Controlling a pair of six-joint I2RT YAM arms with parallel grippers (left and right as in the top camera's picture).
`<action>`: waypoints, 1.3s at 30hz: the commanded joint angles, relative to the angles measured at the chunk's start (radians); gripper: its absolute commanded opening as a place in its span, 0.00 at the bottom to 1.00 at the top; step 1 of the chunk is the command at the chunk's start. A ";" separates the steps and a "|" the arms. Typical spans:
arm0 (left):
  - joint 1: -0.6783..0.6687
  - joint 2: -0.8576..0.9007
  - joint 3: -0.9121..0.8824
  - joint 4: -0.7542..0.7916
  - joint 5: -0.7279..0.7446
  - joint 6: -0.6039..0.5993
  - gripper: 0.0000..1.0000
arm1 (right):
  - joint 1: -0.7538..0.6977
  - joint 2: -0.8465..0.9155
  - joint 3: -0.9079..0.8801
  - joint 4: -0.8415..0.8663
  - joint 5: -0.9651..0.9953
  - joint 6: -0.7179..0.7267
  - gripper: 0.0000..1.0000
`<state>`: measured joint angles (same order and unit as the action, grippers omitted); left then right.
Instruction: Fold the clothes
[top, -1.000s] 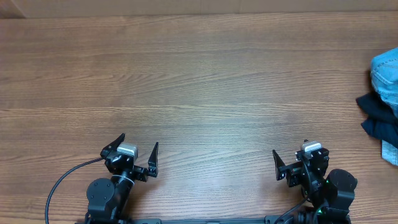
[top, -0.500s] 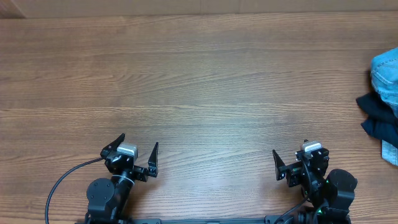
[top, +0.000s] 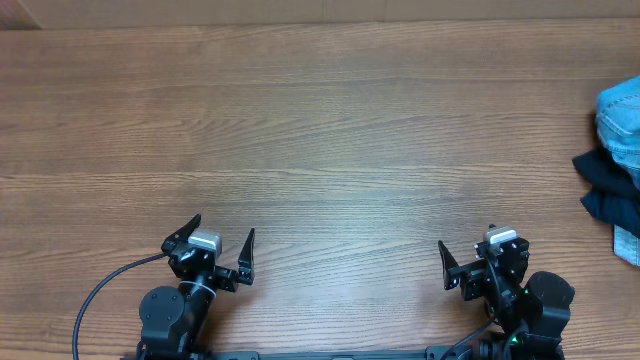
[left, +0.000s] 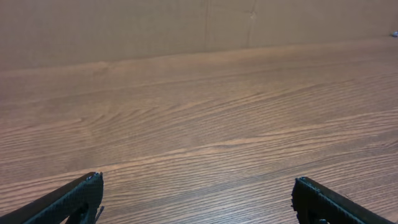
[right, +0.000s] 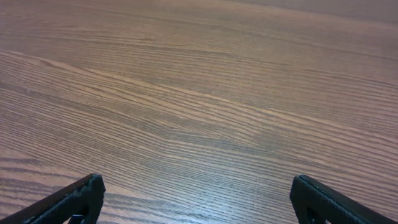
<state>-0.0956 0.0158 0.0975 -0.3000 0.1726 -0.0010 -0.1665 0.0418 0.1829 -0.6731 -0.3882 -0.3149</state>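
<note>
Fold not begun: pile unfolded at right edge, both grippers empty.

You have the clothes (top: 606, 185) heaped in a crumpled pile at the far right edge of the overhead frame, dark blue fabric against paler blue, with nothing laid flat. Left gripper (top: 222, 232) and right gripper (top: 468, 252) sit along the bottom edge, well apart from the pile. Both have their jaws spread wide, and the fingers (left: 73, 196) hold nothing over the bare table (top: 320, 120). Judged: every step remains.

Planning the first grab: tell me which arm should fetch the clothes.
Likely right: the clothes lie at the table's right edge, nearer the right gripper; the left gripper sits far across. Both open.
</note>
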 joint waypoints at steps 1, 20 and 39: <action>0.007 -0.011 -0.005 0.002 0.004 -0.010 1.00 | 0.004 -0.010 -0.013 0.002 -0.001 0.000 1.00; 0.007 -0.011 -0.005 0.002 0.004 -0.010 1.00 | 0.004 -0.010 -0.013 0.002 -0.001 0.000 1.00; 0.007 -0.011 -0.005 0.002 0.004 -0.010 1.00 | 0.004 -0.010 -0.013 0.089 -0.299 0.000 1.00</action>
<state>-0.0956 0.0158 0.0975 -0.3000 0.1726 -0.0010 -0.1669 0.0418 0.1772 -0.5930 -0.5240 -0.3149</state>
